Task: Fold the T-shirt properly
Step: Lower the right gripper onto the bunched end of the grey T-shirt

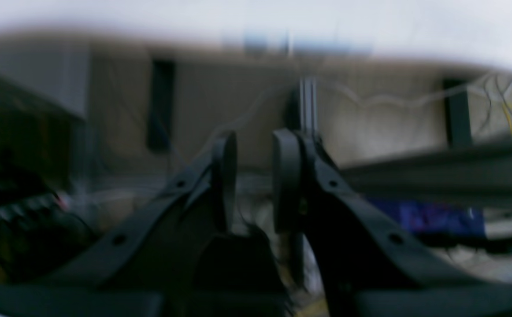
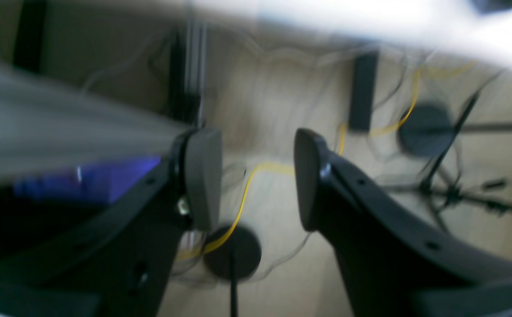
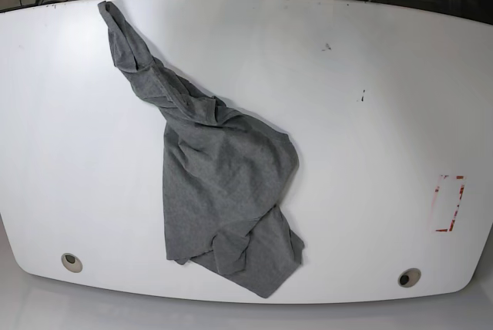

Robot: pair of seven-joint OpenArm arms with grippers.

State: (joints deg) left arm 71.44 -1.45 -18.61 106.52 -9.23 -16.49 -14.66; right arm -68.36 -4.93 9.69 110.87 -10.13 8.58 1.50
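Observation:
The grey T-shirt [image 3: 223, 176] lies crumpled on the white table [image 3: 370, 114], left of centre. One twisted end stretches to the far left corner, and the bunched wide end lies near the front edge. Neither arm appears in the base view. In the blurred left wrist view my left gripper [image 1: 254, 141] points away from the table, its pads a narrow gap apart with nothing between them. My right gripper [image 2: 256, 145] is open wider and also empty, with floor behind it. Only a small bit of cloth shows at the top right of the right wrist view.
A red-marked rectangle [image 3: 448, 203] sits near the table's right edge. Two round holes [image 3: 71, 261] [image 3: 409, 277] lie near the front corners. A yellow cable [image 2: 243, 198] and dark round stand bases [image 2: 234, 253] are on the floor beyond the right gripper.

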